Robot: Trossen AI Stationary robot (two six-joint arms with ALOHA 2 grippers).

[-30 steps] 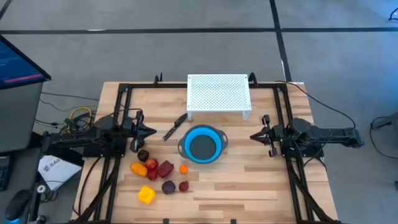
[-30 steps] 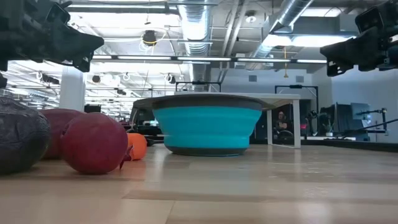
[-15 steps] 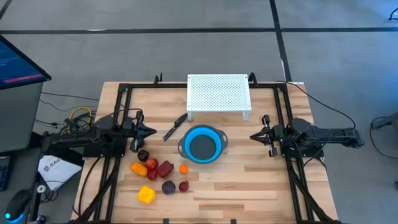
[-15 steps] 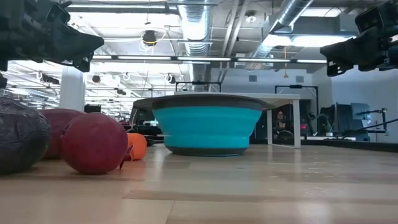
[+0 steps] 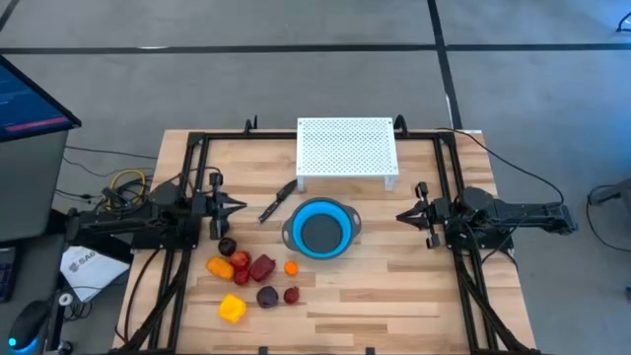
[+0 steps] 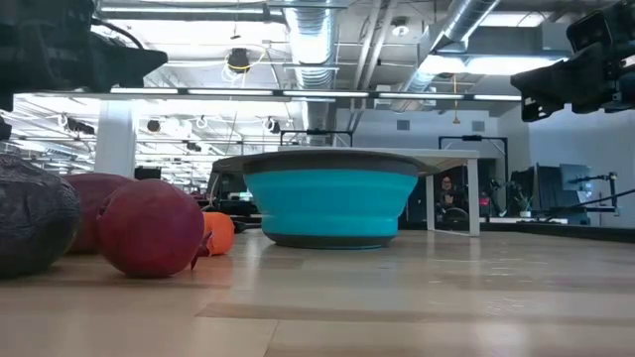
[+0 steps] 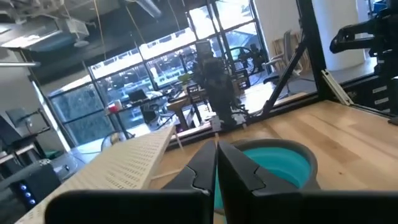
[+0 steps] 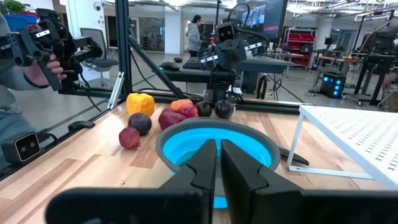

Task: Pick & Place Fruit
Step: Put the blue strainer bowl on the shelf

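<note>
Eight-odd toy fruits lay loose; blue bowl empty. Left gripper and right gripper were both closed, holding nothing. You needed to open the left jaws before descending on the nearest plum.

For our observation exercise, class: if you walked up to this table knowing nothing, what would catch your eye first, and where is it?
The blue bowl at the table's middle stands out first, empty, with a white perforated shelf just behind it. Next comes the cluster of small fruit, red, purple, orange and one yellow, on the wood in front of the bowl toward the left arm's side. The left gripper and right gripper flank the bowl, both shut and empty.
</note>
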